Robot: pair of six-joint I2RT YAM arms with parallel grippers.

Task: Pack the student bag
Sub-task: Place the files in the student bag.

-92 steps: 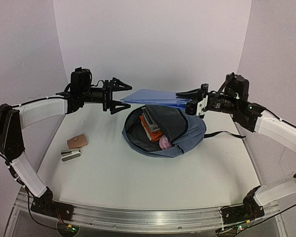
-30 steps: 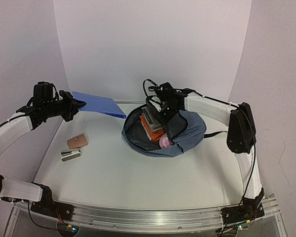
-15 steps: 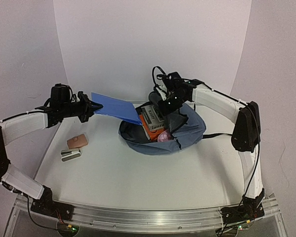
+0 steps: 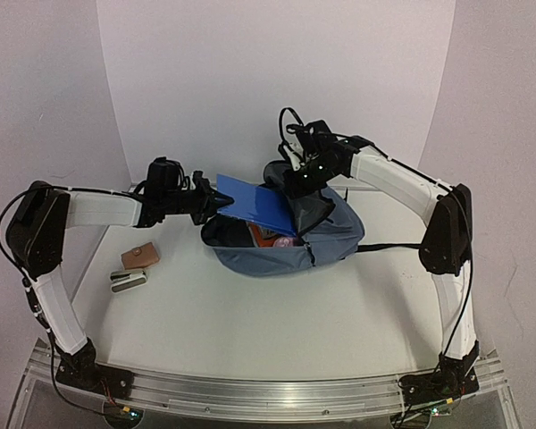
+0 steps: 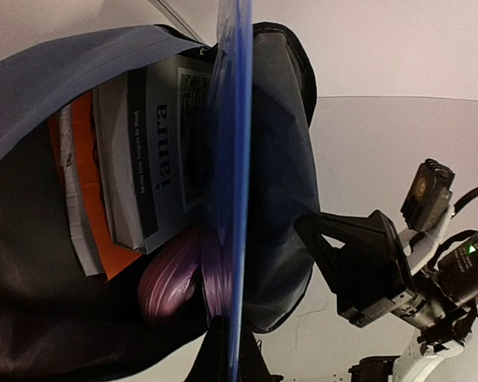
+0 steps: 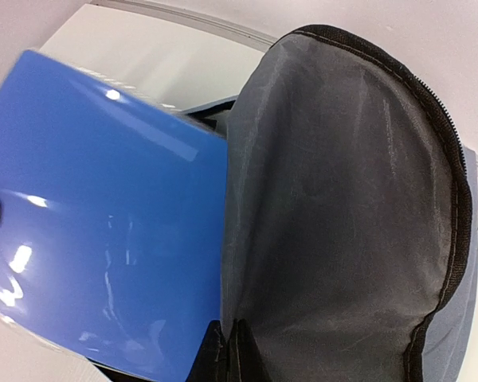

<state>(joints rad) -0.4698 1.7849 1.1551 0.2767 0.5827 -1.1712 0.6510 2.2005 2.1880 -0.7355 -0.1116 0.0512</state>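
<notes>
**A:** Where is the student bag (image 4: 326, 241) from your left gripper (image 4: 205, 201)?

**B:** Seen from overhead, it sits in the middle of the table (image 4: 250, 313), just beside that gripper at about 3 o'clock. Its mouth gapes toward 9. Your left arm is the nearer one for the insert, because the right is occupied.

**A:** Occupied how?

**B:** Your right gripper (image 4: 297, 183) is clamped shut on the bag's flap (image 6: 342, 199) at the bag's 12 o'clock edge. It holds the flap lifted so the grey lining shows.

**A:** And the left?

**B:** It's pinched tight on the near edge of the blue folder (image 4: 255, 204). The folder's long axis runs from the gripper toward 3 o'clock, dipping slightly to 4, and its far end is over the opening.

**A:** Does it line up?

**B:** From your left wrist the folder is edge-on, pointing straight ahead at 12. The books (image 5: 155, 159) are on its 9 o'clock side and the flap lining is at 3. I'd judge you should push along that axis and stay in that slot. If you drift toward 9, the folder will likely catch the books.
</notes>
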